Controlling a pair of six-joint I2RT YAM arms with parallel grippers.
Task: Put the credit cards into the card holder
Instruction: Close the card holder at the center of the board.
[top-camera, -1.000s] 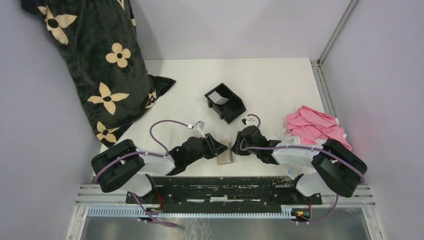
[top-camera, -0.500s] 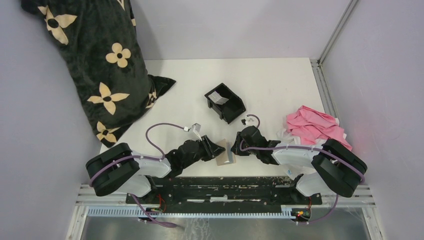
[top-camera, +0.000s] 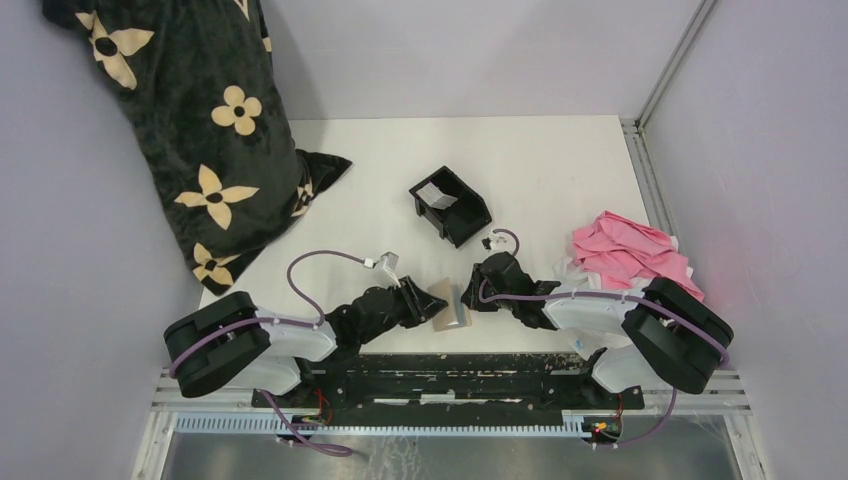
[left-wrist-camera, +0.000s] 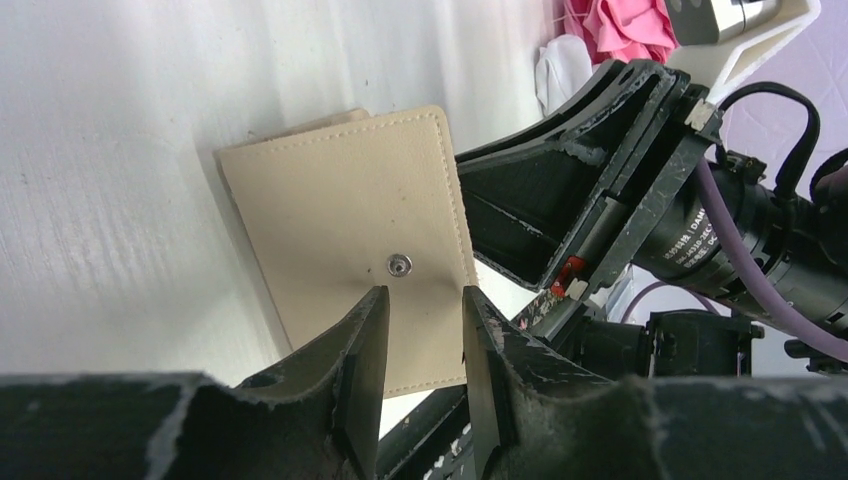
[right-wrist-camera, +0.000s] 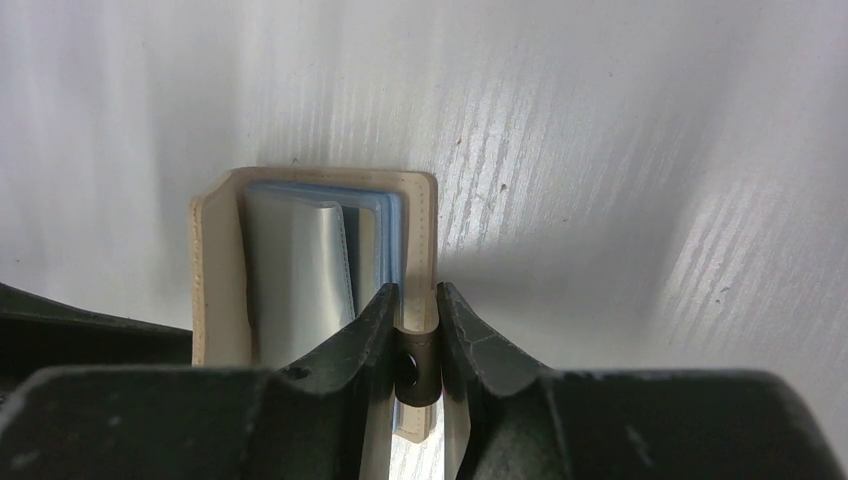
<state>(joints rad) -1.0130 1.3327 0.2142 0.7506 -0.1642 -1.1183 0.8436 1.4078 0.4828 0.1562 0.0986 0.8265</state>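
The tan card holder (top-camera: 450, 306) lies with one cover raised near the table's front, between my two grippers. My right gripper (right-wrist-camera: 419, 300) is shut on its right cover (right-wrist-camera: 420, 240) at the dark snap tab (right-wrist-camera: 417, 372). The holder is spread open, showing a blue card (right-wrist-camera: 388, 240) and a pale grey card or sleeve (right-wrist-camera: 300, 270) inside. My left gripper (left-wrist-camera: 422, 305) is open just in front of the outer cover (left-wrist-camera: 340, 210), below the metal snap (left-wrist-camera: 399, 264), with nothing between its fingers. A pale grey-white card (top-camera: 436, 194) lies in the black tray (top-camera: 462, 222).
A black flowered cushion (top-camera: 190, 130) fills the back left corner. A pink cloth (top-camera: 625, 252) is heaped at the right edge, by the right arm. The table's front edge and the black mounting rail (top-camera: 450, 370) run just below the holder.
My left arm has moved a little to the left, with its gripper still close to the holder's outer cover. The holder has stayed in place. The right gripper has kept its hold.
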